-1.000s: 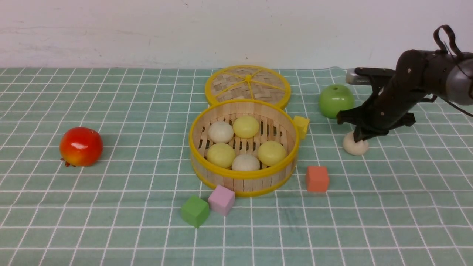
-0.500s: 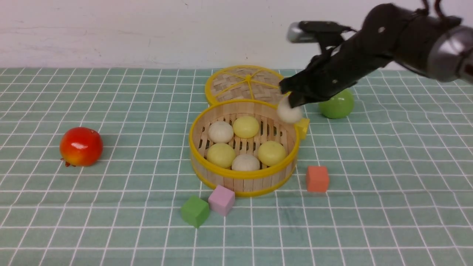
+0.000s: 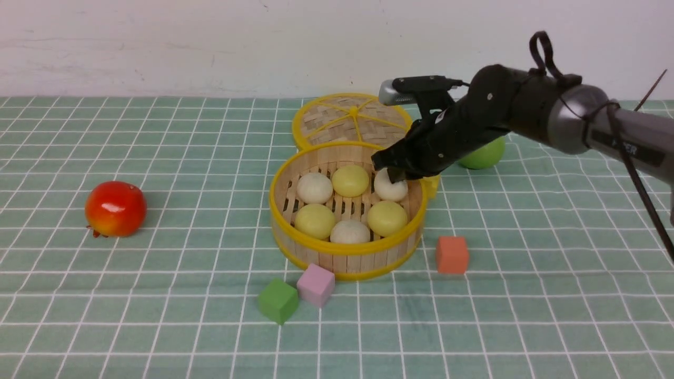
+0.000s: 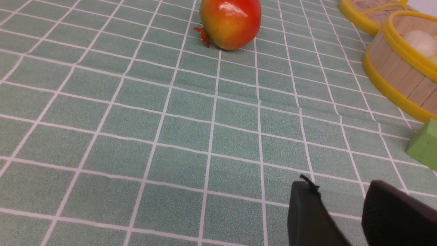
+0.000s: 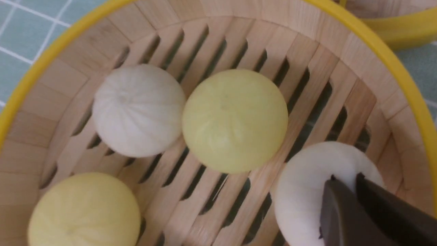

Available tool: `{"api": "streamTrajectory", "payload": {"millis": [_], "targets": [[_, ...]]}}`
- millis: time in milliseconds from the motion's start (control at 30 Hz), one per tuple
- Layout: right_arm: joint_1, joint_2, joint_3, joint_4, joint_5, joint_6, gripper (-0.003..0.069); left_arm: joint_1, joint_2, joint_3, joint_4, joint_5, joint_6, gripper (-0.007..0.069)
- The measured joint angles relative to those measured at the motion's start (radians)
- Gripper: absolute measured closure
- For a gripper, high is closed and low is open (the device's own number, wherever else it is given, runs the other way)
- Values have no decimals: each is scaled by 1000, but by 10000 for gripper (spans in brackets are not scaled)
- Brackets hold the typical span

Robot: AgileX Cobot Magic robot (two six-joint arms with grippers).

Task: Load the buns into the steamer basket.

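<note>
Right pincer [image 5: 346,177]: pinching white bun [image 3: 388,188], basket's [image 3: 346,246] upper right
Left pincer [image 4: 336,184]: spread
Release: we settle bun on slats, ease tips apart, lift straight

Steamer basket [image 3: 347,261]: pale bamboo-look wood, visible grain, matt; rims smooth yellow, plastic-looking. Lid [image 3: 337,123]: woven, rough-textured strips, plastic-looking yellow rim. Buns [image 5: 235,121]: smooth, low sheen, finely creased. Pomegranate [image 3: 116,209]: glossy skin. Tablecloth [image 4: 191,136]: matt fabric, fine-grained, slightly rumpled. Pink cube [image 3: 316,285], green cube [image 3: 278,301]: matt.
</note>
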Motion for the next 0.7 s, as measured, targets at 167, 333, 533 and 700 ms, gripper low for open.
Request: {"api": "streamTrajectory", "payload": {"millis": [167, 333, 533, 700], "targets": [[0, 3, 0, 2, -18, -1, 522, 0, 0, 0, 0, 0, 0, 386], [0, -37, 0, -25, 35, -3, 345, 0, 0, 0, 0, 0, 0, 386], [0, -196, 0, -100, 127, 5, 233, 0, 0, 0, 0, 0, 0, 386], [0, -405, 0, -193, 289, 108, 274, 0, 0, 0, 0, 0, 0, 386]]}}
